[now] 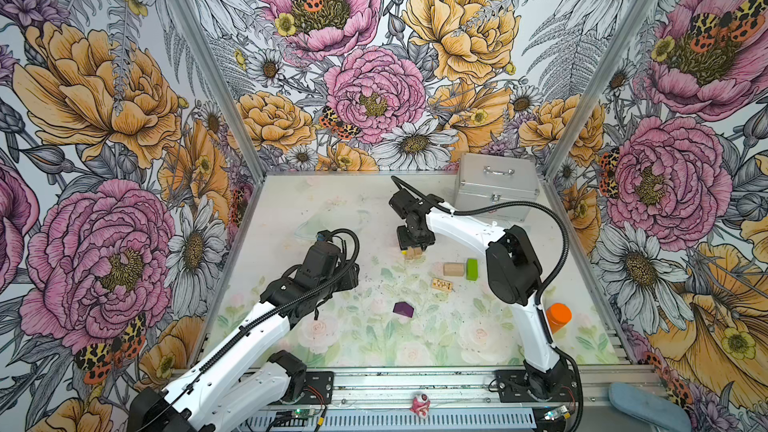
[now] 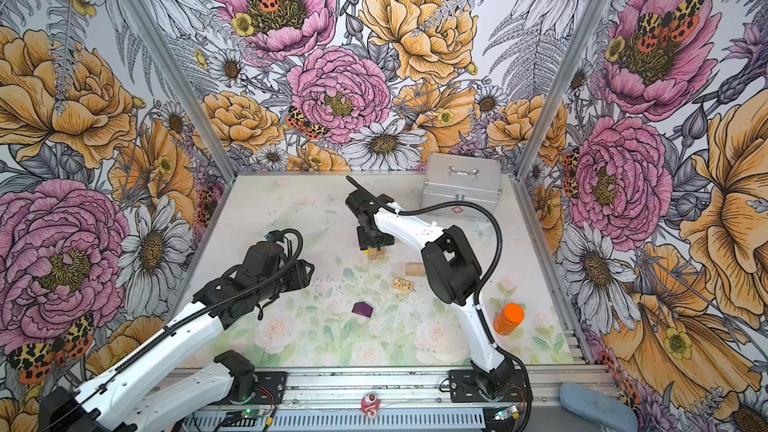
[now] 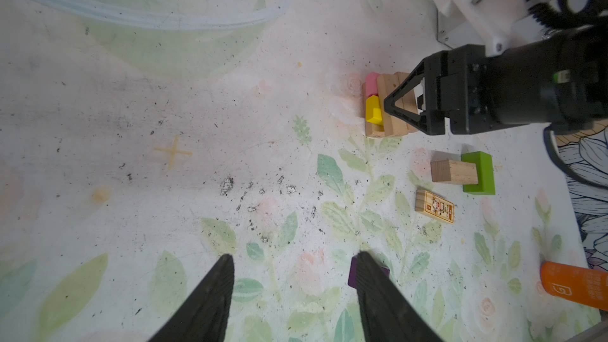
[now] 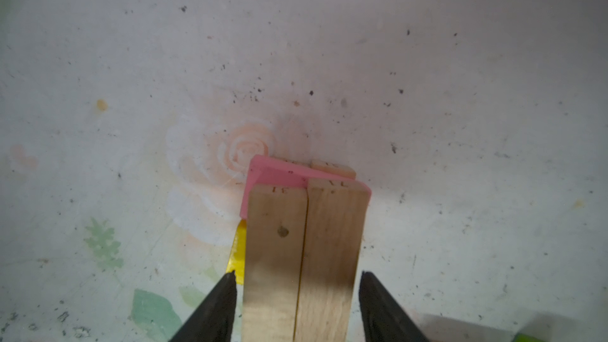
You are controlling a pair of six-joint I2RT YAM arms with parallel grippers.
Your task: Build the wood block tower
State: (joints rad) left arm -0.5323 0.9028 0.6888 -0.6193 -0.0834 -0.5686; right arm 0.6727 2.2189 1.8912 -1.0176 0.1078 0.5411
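Two tan wood planks: pinch long edges, probably light, stiff; right gripper fingers apart astride, left gripper apart, empty.

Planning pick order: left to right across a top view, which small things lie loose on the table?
Purple block → picture-printed block → green block → orange bottle. The plain tan block sits right beside the green one, so I leave it out.
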